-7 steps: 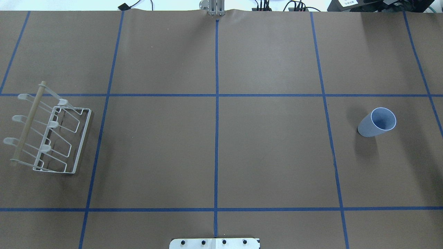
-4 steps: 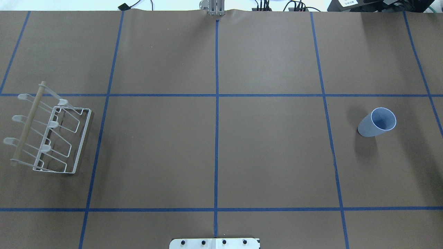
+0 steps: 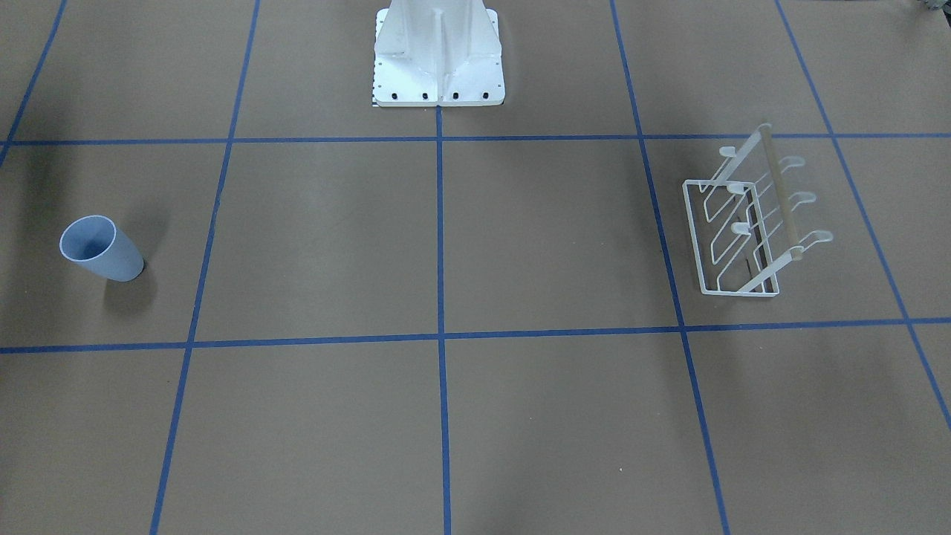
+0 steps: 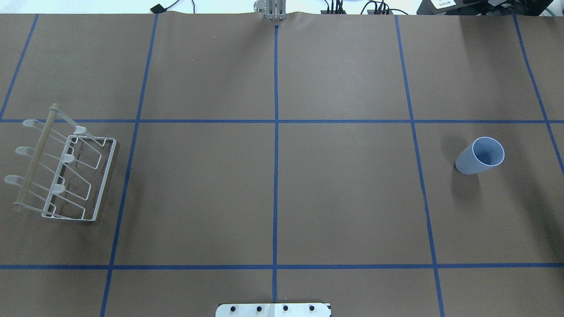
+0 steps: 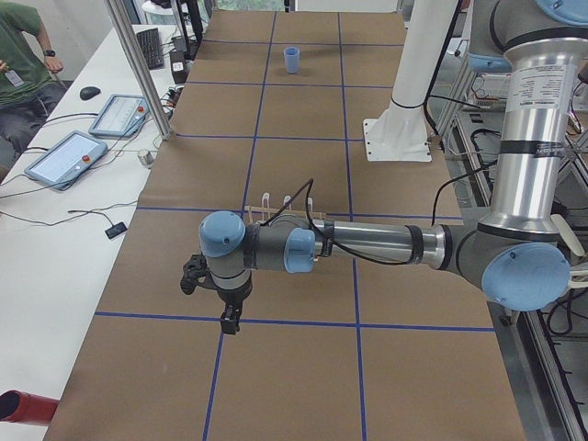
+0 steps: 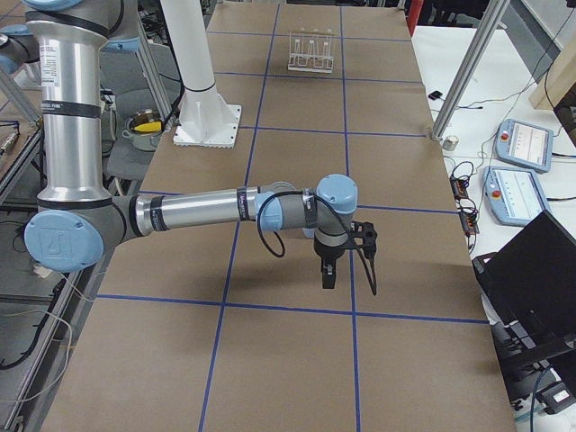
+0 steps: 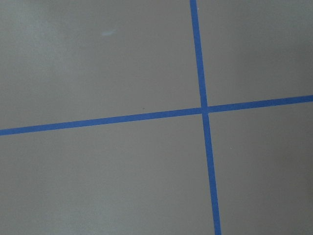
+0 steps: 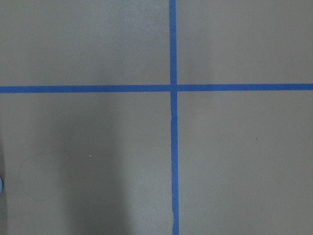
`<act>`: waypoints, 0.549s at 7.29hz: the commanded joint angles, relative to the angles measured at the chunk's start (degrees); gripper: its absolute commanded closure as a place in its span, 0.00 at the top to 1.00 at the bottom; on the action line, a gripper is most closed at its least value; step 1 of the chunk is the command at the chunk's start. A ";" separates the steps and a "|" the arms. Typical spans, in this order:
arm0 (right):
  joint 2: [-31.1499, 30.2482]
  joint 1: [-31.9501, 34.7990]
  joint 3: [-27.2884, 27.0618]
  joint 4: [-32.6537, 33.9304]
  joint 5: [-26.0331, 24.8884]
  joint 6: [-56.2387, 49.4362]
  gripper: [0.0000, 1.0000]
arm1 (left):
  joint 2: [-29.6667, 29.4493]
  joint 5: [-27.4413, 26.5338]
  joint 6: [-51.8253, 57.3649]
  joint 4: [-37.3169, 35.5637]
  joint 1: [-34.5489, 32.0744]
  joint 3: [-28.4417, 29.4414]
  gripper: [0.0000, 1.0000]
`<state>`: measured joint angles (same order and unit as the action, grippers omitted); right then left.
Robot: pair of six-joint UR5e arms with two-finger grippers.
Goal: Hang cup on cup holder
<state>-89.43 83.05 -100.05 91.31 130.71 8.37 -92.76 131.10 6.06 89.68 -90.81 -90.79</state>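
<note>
The pale blue-grey cup (image 4: 479, 156) stands upright, rim up, on the brown table at my right; it also shows in the front view (image 3: 100, 249) and far off in the left view (image 5: 291, 60). The white wire cup holder (image 4: 66, 171) with its wooden bar stands at my left (image 3: 743, 223) (image 6: 310, 49); in the left view (image 5: 285, 204) my left arm partly hides it. My left gripper (image 5: 228, 317) hangs over the table past the holder. My right gripper (image 6: 327, 274) hangs over the table at my right end. I cannot tell whether either is open or shut.
The white robot pedestal (image 3: 438, 59) stands at the table's near edge. Blue tape lines cross the brown table (image 4: 343, 193). Metal posts (image 5: 138, 64), control tablets (image 5: 64, 156) and an operator (image 5: 18, 73) are beside the table, and a laptop (image 6: 535, 270) is off its end.
</note>
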 commanded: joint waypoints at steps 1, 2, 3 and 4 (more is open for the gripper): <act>8.00 -3.77 1.51 -0.08 -0.63 5.48 1.00 | 0.65 0.30 -0.08 1.81 0.02 -0.79 0.98; 8.39 -5.34 1.78 -1.82 -1.07 7.35 1.00 | 0.21 0.30 -0.25 1.81 0.02 -1.40 0.98; 7.87 -7.10 1.96 -6.97 -0.90 7.98 1.00 | 0.12 -0.05 -0.25 1.72 0.02 -2.01 0.98; 6.73 -9.38 1.79 -10.59 -0.55 8.42 1.00 | 0.04 0.12 -0.25 1.81 0.02 -2.02 0.98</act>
<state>-81.93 76.26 -98.27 85.44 129.91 15.80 -92.60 131.21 5.83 91.42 -90.79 -92.52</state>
